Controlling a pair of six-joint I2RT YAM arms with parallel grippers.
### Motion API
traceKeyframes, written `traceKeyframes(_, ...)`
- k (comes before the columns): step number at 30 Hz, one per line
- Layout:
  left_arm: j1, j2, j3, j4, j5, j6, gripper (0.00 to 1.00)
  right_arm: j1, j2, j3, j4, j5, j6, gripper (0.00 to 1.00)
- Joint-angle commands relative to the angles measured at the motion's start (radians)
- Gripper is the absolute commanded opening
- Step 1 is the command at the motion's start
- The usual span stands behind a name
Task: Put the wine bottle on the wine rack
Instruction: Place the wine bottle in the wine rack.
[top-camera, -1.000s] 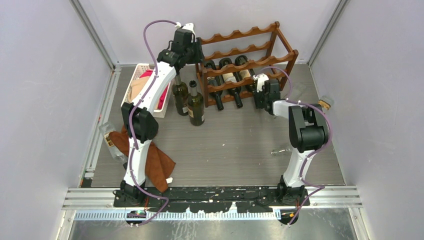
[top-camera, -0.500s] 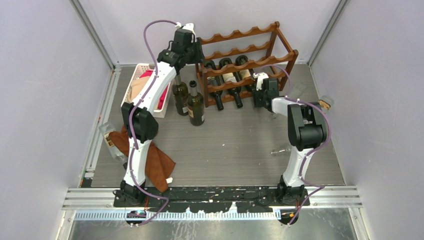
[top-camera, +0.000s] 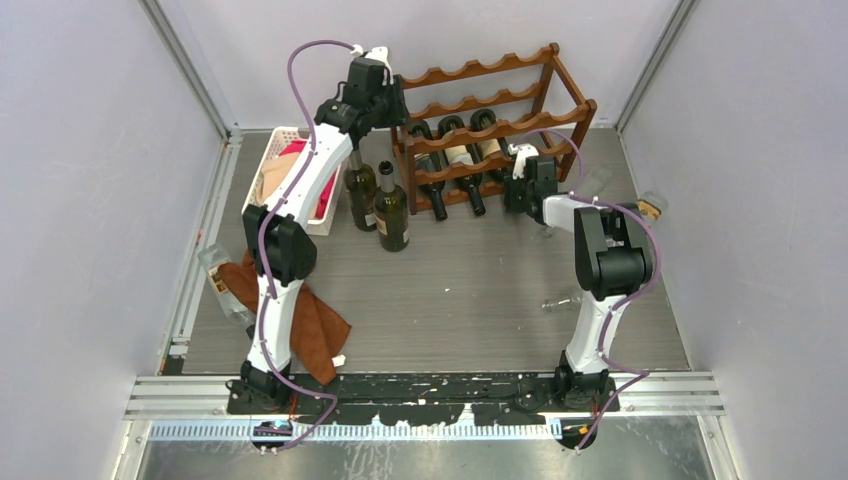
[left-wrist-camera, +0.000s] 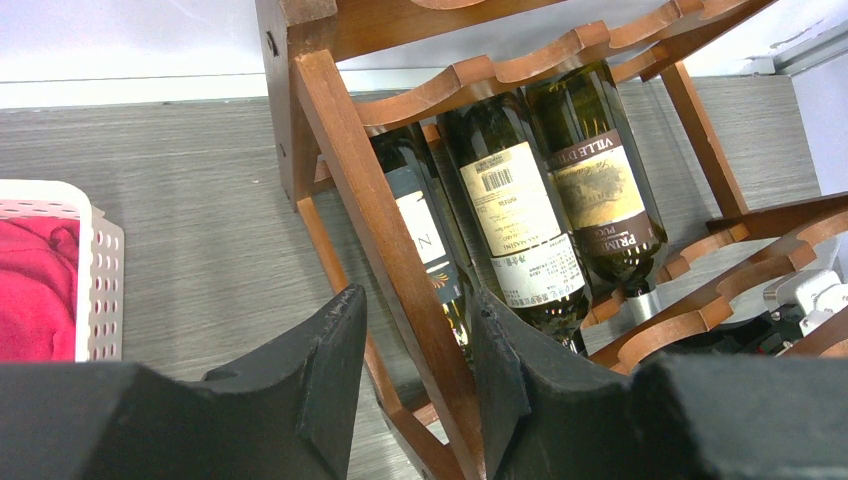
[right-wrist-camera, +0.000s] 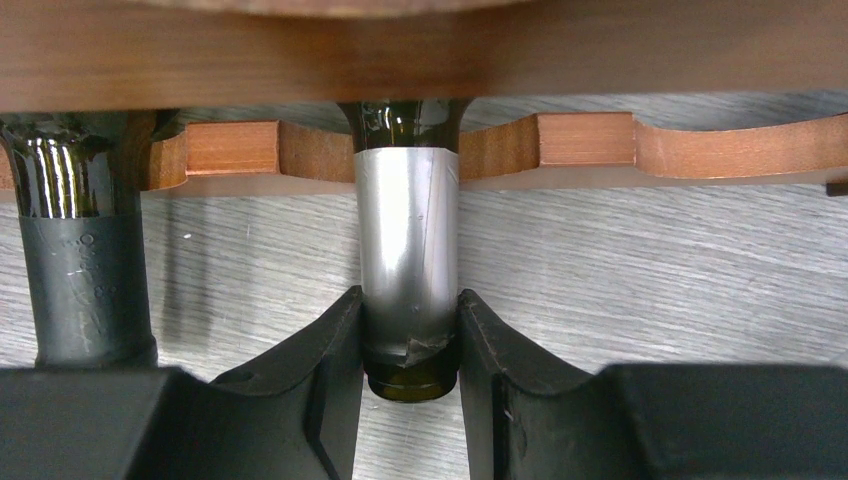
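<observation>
The dark reddish-brown wine rack (top-camera: 500, 105) stands at the back of the table. Three wine bottles lie side by side in a lower tier. My right gripper (top-camera: 520, 183) is at the rack's front, shut on the silver-foiled neck (right-wrist-camera: 408, 270) of the rightmost wine bottle (top-camera: 489, 148). The fingers (right-wrist-camera: 335, 350) press both sides of the neck just above its mouth. My left gripper (top-camera: 392, 100) is at the rack's left end, closed around the wooden corner post (left-wrist-camera: 400, 290). The post lies against the right finger (left-wrist-camera: 500, 360).
Two more dark bottles (top-camera: 360, 195) (top-camera: 392, 212) stand upright left of the rack. A white basket (top-camera: 270, 150) with red and tan cloth sits at the back left. A brown cloth (top-camera: 315, 330) lies by the left arm. Small glass items sit at the left (top-camera: 215, 270) and right (top-camera: 650, 207) edges.
My right gripper has moved slightly back toward the rack with the bottle neck in it. The left arm has not moved.
</observation>
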Motion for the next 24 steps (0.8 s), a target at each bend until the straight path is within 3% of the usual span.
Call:
traceKeyframes(1, 0.005, -0.056, -0.015, -0.015, -0.004, 0.036, 0.43, 0.004, 0.007, 0.048, 0.096, -0.01, 0.02, 0.08)
traceKeyframes(7, 0.005, -0.064, -0.023, -0.013, -0.004, 0.038, 0.45, 0.004, 0.026, 0.075, 0.104, -0.009, 0.007, 0.2)
traceKeyframes(13, 0.005, -0.076, -0.033, -0.011, 0.0, 0.038, 0.48, 0.005, 0.036, 0.088, 0.088, -0.011, -0.002, 0.4)
traceKeyframes(18, 0.005, -0.089, -0.033, -0.007, 0.001, 0.031, 0.58, 0.004, 0.025, 0.071, 0.063, -0.02, -0.015, 0.61)
traceKeyframes(24, 0.005, -0.115, -0.03, 0.011, 0.004, 0.015, 0.67, 0.0, -0.017, 0.04, 0.028, -0.029, -0.027, 0.74)
